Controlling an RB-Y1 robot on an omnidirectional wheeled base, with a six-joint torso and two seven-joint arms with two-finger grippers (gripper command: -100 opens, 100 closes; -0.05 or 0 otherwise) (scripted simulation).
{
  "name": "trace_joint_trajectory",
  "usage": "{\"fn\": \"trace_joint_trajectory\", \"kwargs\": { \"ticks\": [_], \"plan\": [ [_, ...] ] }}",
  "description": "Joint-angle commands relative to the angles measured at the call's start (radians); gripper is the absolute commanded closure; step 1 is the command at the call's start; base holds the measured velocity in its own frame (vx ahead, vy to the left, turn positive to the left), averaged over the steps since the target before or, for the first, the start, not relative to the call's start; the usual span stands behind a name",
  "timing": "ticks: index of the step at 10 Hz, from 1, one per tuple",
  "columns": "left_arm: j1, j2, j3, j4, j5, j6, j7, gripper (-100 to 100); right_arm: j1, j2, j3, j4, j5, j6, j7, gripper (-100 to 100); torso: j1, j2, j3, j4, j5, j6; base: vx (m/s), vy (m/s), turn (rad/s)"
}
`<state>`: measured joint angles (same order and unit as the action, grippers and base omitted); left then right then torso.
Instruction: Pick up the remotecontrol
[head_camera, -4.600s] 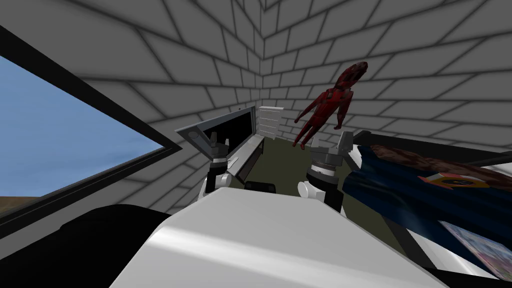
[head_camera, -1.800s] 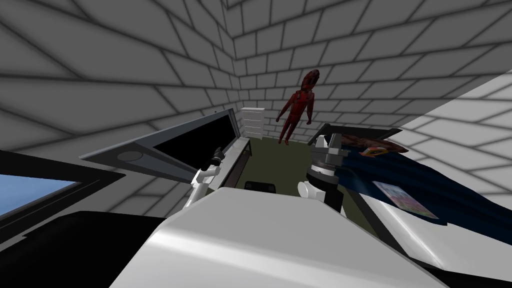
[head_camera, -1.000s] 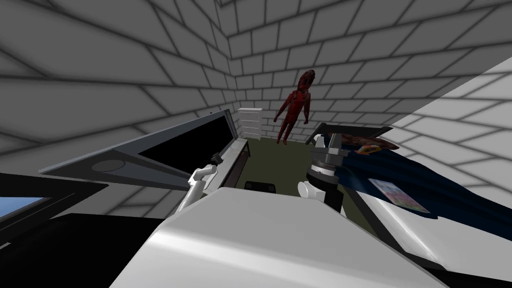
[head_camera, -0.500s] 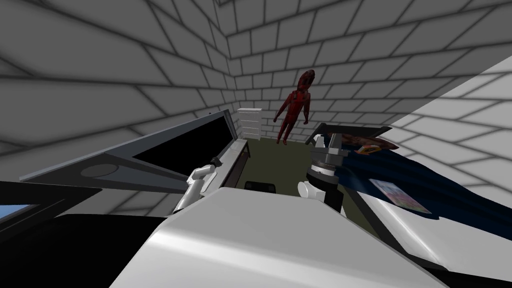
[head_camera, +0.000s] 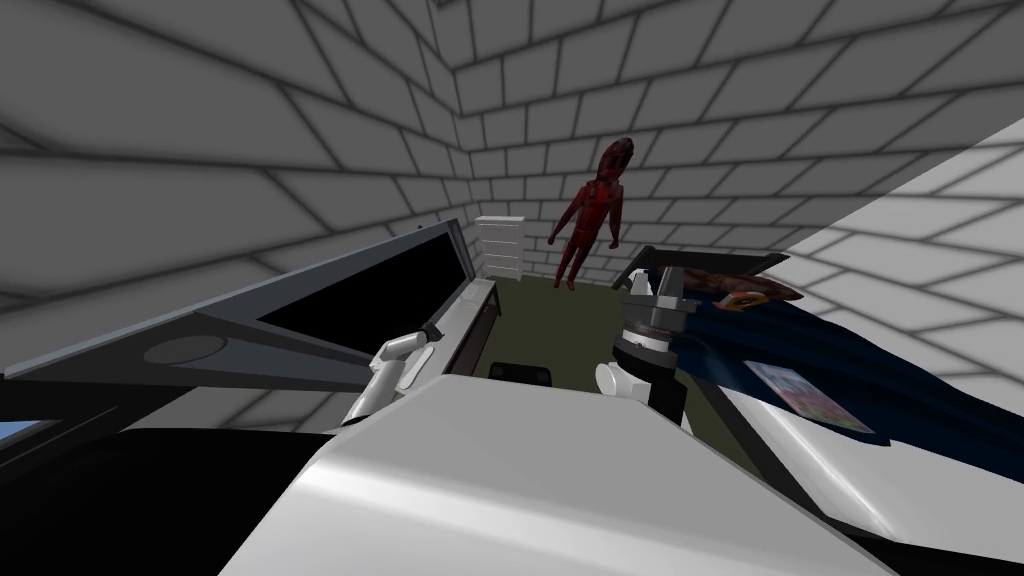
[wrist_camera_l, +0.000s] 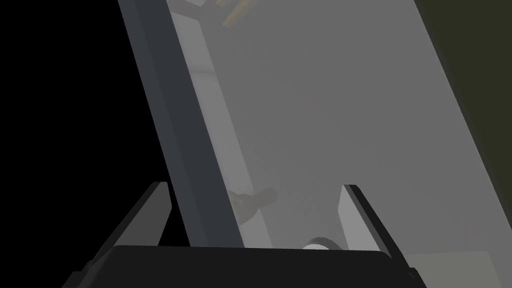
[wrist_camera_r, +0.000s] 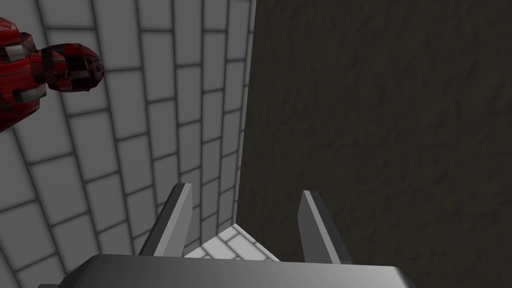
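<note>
Left gripper (wrist_camera_l: 256, 186): fingers spread, gripping nothing, hand low over the grey top of the TV stand (wrist_camera_l: 325, 125), just beside the dark lower frame of the TV (head_camera: 380, 285) on the left. Remote: cannot pick it out for certain. A small dim shape (wrist_camera_l: 256, 201) lies on the stand just ahead of the fingers, close to the frame; object or shadow, cannot tell. Right gripper (wrist_camera_r: 244, 189): also spread and empty, raised near the bed (head_camera: 900, 375) on the right. Progress, my reading: reach made, no grasp, no lift; closing and raising remain. Count: two grippers, one TV, one stand, one bed carrying one magazine (head_camera: 805, 395), one white drawer chest (head_camera: 501, 245) far off, one red figure (head_camera: 592, 215) beside it.
</note>
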<state>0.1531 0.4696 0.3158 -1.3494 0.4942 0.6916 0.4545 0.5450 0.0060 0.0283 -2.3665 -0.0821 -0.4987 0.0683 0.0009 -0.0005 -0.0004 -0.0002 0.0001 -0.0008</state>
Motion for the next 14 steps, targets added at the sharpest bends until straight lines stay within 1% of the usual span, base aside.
{"fn": "trace_joint_trajectory", "kwargs": {
  "ticks": [1,2,3,4,6,8,9,12,13,14],
  "plan": [
    [-0.009,0.011,-0.002,0.05,0.02,0.042,0.021,-100,0.0,0.0,0.0,0.0,0.0,0.0,0.0,0,0.0,0.0,0.0,0.0,0.0,0.0,0.027,0.033,0.017],
    [-0.013,0.022,-0.004,0.086,0.039,0.069,0.038,-100,0.0,0.0,0.0,0.0,0.0,0.0,0.0,0,0.001,0.0,0.0,0.0,0.0,0.0,0.044,0.043,0.032],
    [-0.013,0.022,-0.004,0.096,0.039,0.08,0.038,-100,0.0,0.0,0.0,0.0,0.0,0.0,0.0,0,0.002,-0.001,-0.001,0.0,0.0,0.0,0.044,0.032,0.013],
    [-0.016,0.032,-0.006,0.135,0.058,0.115,0.055,-100,0.0,0.0,0.0,0.0,0.0,0.0,0.0,0,0.001,-0.001,-0.001,0.0,0.0,0.0,0.042,0.042,0.025],
    [-0.016,0.032,-0.006,0.135,0.058,0.115,0.055,-100,0.0,0.0,0.0,0.0,0.0,0.0,0.0,0,0.001,-0.001,0.0,0.0,0.0,0.0,0.017,0.027,0.006],
    [-0.019,0.05,-0.012,0.204,0.094,0.181,0.088,-100,0.0,0.0,0.0,0.0,0.0,0.0,0.0,0,0.001,0.0,0.0,0.0,0.0,0.0,0.026,0.042,0.034],
    [-0.019,0.05,-0.012,0.208,0.094,0.182,0.088,-100,0.0,0.0,0.0,0.0,0.0,0.0,0.0,0,0.002,-0.001,0.0,0.0,0.0,0.0,0.038,0.05,0.02],
    [-0.022,0.075,-0.021,0.302,0.142,0.268,0.13,-100,0.0,0.0,0.0,0.0,0.0,0.0,0.0,0,0.003,-0.001,-0.001,0.0,0.001,0.0,0.043,0.065,0.04],
    [-0.022,0.075,-0.021,0.302,0.142,0.268,0.13,-100,0.0,0.0,0.0,0.0,0.0,0.0,0.0,0,0.004,-0.001,-0.001,0.0,0.001,0.0,0.034,0.057,0.005],
    [-0.022,0.083,-0.023,0.329,0.155,0.293,0.143,-100,0.0,0.0,0.0,0.0,0.0,0.0,0.0,0,0.003,-0.001,-0.001,0.0,0.001,0.0,0.025,0.04,0.025]
  ]
}}
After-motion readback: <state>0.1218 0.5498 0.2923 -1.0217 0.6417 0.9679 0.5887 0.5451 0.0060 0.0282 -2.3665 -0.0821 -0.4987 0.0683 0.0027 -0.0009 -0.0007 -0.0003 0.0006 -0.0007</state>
